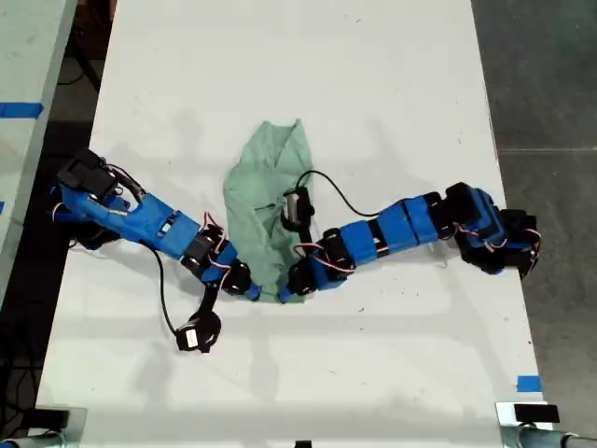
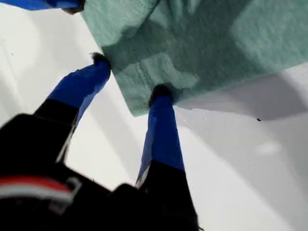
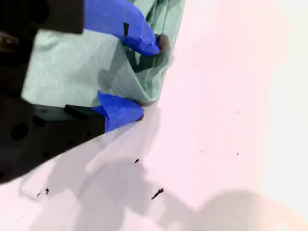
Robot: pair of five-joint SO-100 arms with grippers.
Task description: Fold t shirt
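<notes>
The t shirt [image 1: 266,201] lay in the middle of the exterior view, a pale mint-green cloth, wrinkled, doubled over into a narrow strip running from upper centre down toward lower centre. Its lower end sat between the two grippers.

My first gripper [image 1: 244,283] was at the shirt's lower-left corner in the exterior view. In the first wrist view, the gripper [image 2: 130,74] had its jaws spread wide. One fingertip [image 2: 98,58] sat at the cloth's edge and the other touched the hem near the corner of the t shirt [image 2: 207,43]. It was not clamped on anything. A bit of the other arm showed blue beyond the cloth.

My second gripper [image 1: 297,280] was at the shirt's lower-right edge in the exterior view, just beside the first. In the second wrist view, the gripper [image 3: 147,79] had a bunched fold of the t shirt [image 3: 72,67] between its jaws. The view was blurred, and I could not tell whether the fold was pinched or only straddled.

Both arms reached in from opposite sides of the white table [image 1: 392,75]. A black cable [image 1: 340,191] looped above the second arm. A small blue tape mark [image 1: 528,383] sat at the table's lower right in the exterior view.
</notes>
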